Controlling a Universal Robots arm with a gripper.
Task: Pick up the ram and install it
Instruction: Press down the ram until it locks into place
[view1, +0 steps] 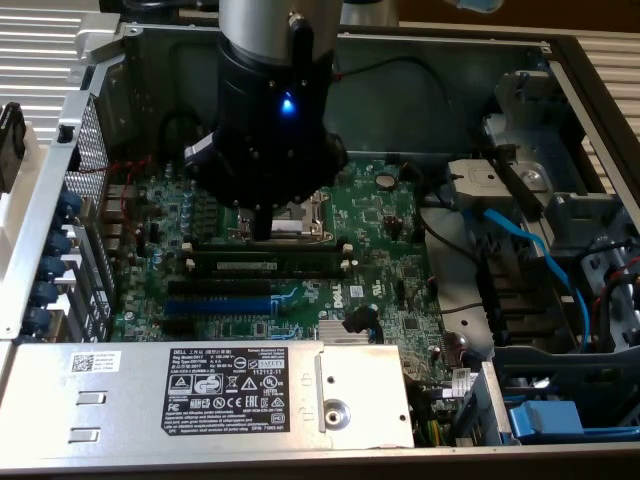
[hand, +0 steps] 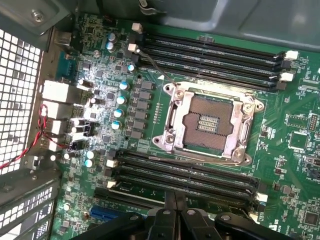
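silver sheet metal of the power supply (view1: 200, 400), with its black label, lies nearest in the exterior view. beyond it sit the blue and black expansion slots (view1: 220, 297) on the green motherboard (view1: 380, 230). just behind those, the ram (view1: 268, 266) lies lengthwise in one of the memory slots (view1: 270, 255), its white label visible, white end clips at both ends. the gripper (view1: 261, 228) hangs right above that bank, its jaws pressed together with nothing between them; whether the tips touch the stick cannot be told. in the wrist view the closed fingers (hand: 167, 212) point at the slots beside the bare cpu socket (hand: 207, 125). farther back, a second bank of slots (hand: 215, 57) runs along the case wall (view1: 430, 80).
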